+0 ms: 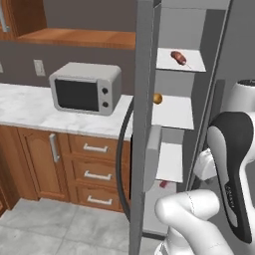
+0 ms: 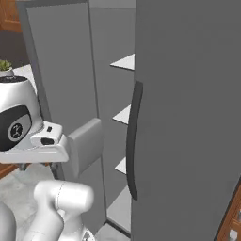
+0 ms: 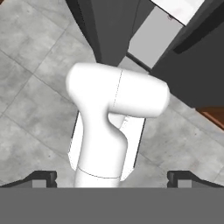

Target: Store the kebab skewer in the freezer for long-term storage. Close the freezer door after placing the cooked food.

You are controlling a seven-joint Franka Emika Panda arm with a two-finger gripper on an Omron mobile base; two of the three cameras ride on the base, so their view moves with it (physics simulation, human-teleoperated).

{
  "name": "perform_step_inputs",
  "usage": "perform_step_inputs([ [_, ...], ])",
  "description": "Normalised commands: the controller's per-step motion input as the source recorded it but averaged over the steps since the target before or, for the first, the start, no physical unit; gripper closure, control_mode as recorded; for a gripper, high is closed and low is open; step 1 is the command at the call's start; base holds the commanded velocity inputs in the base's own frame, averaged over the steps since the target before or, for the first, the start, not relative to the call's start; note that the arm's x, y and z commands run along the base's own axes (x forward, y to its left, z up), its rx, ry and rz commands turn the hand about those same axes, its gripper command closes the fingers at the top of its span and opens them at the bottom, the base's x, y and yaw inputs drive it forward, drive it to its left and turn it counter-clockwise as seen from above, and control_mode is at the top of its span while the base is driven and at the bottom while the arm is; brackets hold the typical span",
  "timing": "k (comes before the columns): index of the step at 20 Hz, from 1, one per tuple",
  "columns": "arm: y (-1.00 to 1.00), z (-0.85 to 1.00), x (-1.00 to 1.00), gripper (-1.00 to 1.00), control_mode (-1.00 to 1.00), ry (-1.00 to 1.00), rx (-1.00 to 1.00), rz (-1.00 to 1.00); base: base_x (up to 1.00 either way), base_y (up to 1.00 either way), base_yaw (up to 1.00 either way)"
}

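Already the thin pale kebab skewer with reddish-brown meat chunks (image 1: 178,58) lies on the tall grey freezer's (image 1: 214,60) upper white shelf. Jaws spread, holding nothing. The flat grey freezer door (image 1: 142,124) looks stiff, heavy; push near its free edge.

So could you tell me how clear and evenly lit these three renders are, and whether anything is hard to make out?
Left base view: flat, soft light, no glare; the kebab skewer on an upper freezer shelf is small but readable. Right base view: the freezer door and the other door are near-uniform grey, edges slightly soft. Hand view: sharp floor tiles, faint shading; the open gripper tips sit dark at the bottom.
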Motion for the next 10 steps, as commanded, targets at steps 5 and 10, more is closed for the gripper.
perform_step_inputs([
  [5, 0.00, 0.00, 0.00, -1.00, 1.00, 0.00, 0.00, 0.00, -0.25, 0.20, -0.46],
  [10, 0.00, 0.00, 0.00, -1.00, 1.00, 0.00, 0.00, 0.00, -0.24, 0.34, -0.44],
])
